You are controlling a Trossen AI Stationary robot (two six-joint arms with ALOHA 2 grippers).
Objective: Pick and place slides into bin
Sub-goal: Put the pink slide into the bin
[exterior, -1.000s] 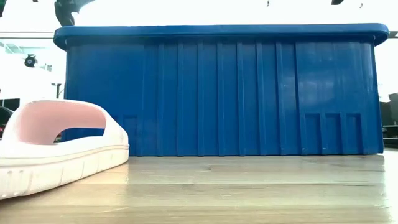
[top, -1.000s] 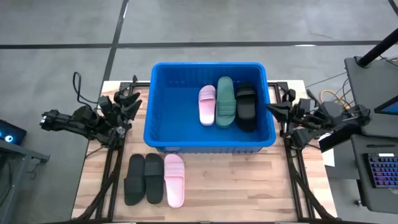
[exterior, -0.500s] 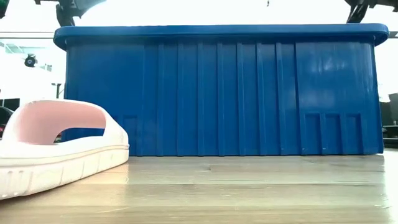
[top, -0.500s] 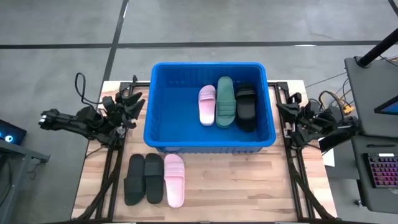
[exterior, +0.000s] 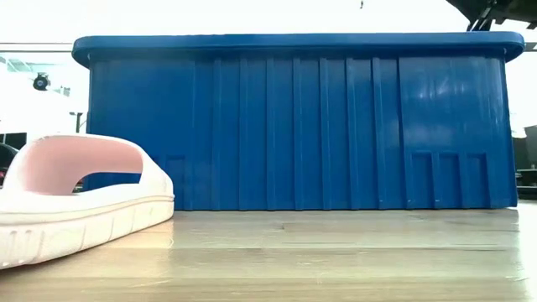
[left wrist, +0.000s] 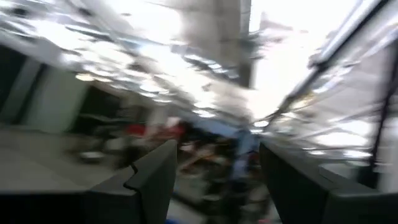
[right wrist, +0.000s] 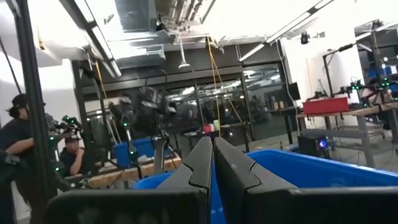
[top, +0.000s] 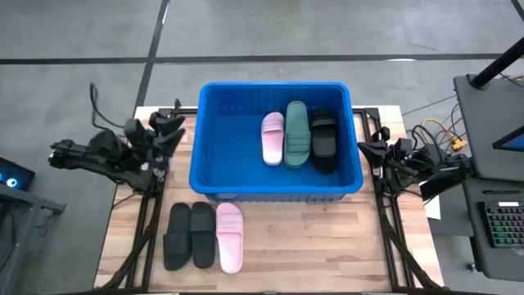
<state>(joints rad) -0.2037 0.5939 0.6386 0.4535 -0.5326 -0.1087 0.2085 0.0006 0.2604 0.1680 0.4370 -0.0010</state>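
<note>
The blue bin [top: 277, 139] stands on the far half of the wooden table. One pink slide [top: 272, 139], one green slide [top: 296, 133] and one black slide [top: 324, 141] lie side by side on its floor. Two black slides [top: 189, 236] and a pink slide [top: 229, 238] rest on their soles near the front left; the pink one [exterior: 75, 197] also fills the low view's left. My left gripper [top: 168, 131] is open beside the bin's left wall, its fingers [left wrist: 155, 180] apart and empty. My right gripper [top: 368, 152] is shut and empty by the bin's right wall [right wrist: 298, 165].
Bare wooden tabletop [top: 327, 246] lies in front of the bin to the right of the three slides. A desk with a keyboard [top: 501, 229] stands off the table's right edge. People [right wrist: 18, 149] sit in the room beyond the table.
My left gripper has risen and tipped upward beside the bin's left wall, staying open. My right gripper has sunk and drawn back a little toward the table's right edge, staying shut. The slides and the bin have not moved.
</note>
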